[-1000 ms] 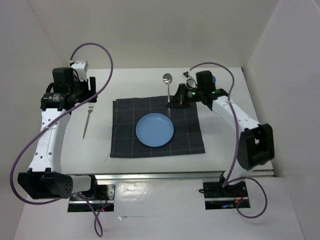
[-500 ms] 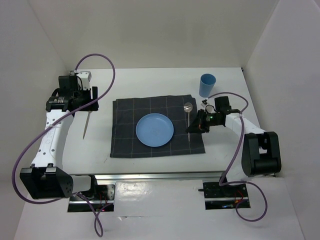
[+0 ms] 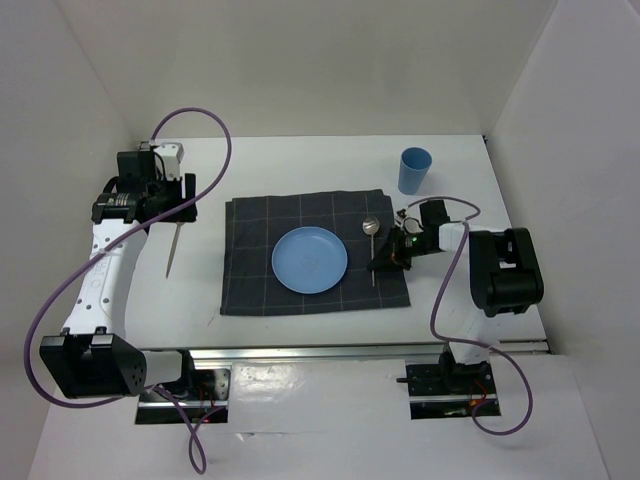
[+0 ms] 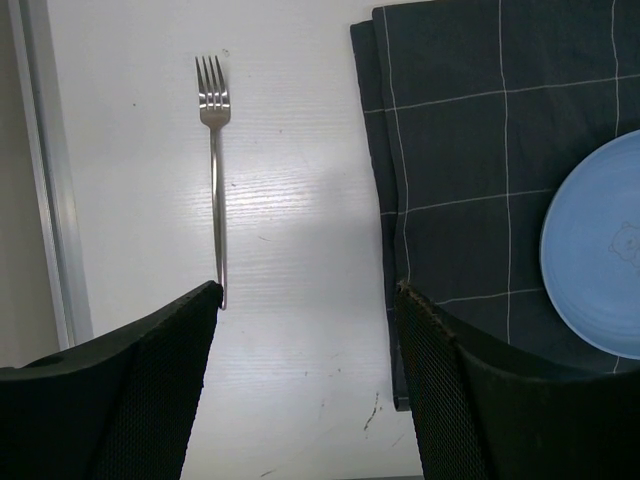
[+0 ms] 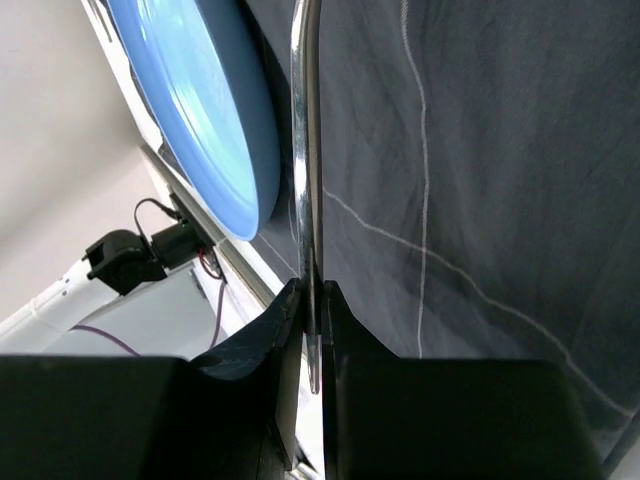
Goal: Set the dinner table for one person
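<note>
A blue plate (image 3: 310,260) sits in the middle of a dark grey checked cloth (image 3: 250,270) on the white dinner table (image 3: 300,165). My right gripper (image 3: 385,262) is shut on the handle of a metal spoon (image 3: 372,240), low over the cloth's right part, just right of the plate; the spoon (image 5: 303,150) and plate (image 5: 200,110) show in the right wrist view. A fork (image 3: 174,245) lies on the table left of the cloth. My left gripper (image 4: 305,300) is open above it; the fork (image 4: 213,150) lies ahead of the left finger.
A blue cup (image 3: 414,170) stands upright on the table behind the cloth's right corner. White walls close the sides and back. A metal rail (image 3: 340,350) runs along the near edge. Purple cables loop over both arms.
My right gripper has carried the spoon from the back of the cloth to the spot right of the plate and lowered it. The blue cup has come into view. The left gripper shifted slightly.
</note>
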`<state>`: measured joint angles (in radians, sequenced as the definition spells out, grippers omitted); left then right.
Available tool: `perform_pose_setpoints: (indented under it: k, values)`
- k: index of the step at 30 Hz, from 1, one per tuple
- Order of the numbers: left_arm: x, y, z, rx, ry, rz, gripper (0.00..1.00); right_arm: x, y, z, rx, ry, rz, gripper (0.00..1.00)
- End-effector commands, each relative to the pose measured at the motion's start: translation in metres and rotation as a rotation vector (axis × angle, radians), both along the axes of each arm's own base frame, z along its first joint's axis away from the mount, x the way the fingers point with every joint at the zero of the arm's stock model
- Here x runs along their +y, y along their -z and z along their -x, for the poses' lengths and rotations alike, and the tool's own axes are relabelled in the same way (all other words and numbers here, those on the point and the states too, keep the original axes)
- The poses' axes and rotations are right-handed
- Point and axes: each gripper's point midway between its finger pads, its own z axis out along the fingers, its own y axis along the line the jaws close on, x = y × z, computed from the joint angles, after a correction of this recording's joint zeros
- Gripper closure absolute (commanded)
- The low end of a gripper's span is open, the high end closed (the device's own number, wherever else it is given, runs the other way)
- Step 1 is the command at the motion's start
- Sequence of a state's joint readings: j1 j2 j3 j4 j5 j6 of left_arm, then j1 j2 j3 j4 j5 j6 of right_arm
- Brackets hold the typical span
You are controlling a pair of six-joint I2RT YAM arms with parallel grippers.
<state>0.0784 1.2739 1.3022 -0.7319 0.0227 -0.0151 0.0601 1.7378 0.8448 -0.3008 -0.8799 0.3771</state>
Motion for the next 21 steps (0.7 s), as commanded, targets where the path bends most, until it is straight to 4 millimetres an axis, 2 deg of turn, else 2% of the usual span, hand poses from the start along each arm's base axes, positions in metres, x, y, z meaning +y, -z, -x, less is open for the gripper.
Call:
perform_pose_setpoints:
  k: [1,8,10,11,12,14,17,21]
  values:
    - [0.004,-0.012,-0.002,-0.050,0.005,-0.023,0.22,0.007,-0.008,-0.009,-0.070,-0.028,-0.048,1.00]
    - [0.004,-0.012,-0.002,-0.050,0.005,-0.023,0.22,0.010,0.008,-0.003,-0.023,-0.025,-0.050,1.00]
    - [0.004,-0.012,-0.002,-0.050,0.005,-0.023,0.22,0.008,0.017,0.002,0.012,-0.026,-0.037,0.93]
    - [0.004,-0.012,-0.002,-0.050,0.005,-0.023,0.22,0.007,0.016,-0.002,0.002,-0.023,-0.027,0.90]
    - [0.004,-0.012,-0.002,-0.050,0.005,-0.023,0.22,0.007,0.017,0.000,0.007,-0.028,-0.025,0.82]
    - [0.004,-0.012,-0.002,-0.050,0.005,-0.023,0.22,0.007,0.020,0.002,0.027,-0.028,-0.024,0.74]
    - [0.004,-0.012,-0.002,-0.050,0.005,-0.023,0.22,0.003,0.025,0.004,0.038,-0.022,0.009,0.68]
    - [0.004,-0.012,-0.002,-0.050,0.005,-0.023,0.22,0.004,0.019,0.002,0.018,-0.022,0.008,0.61]
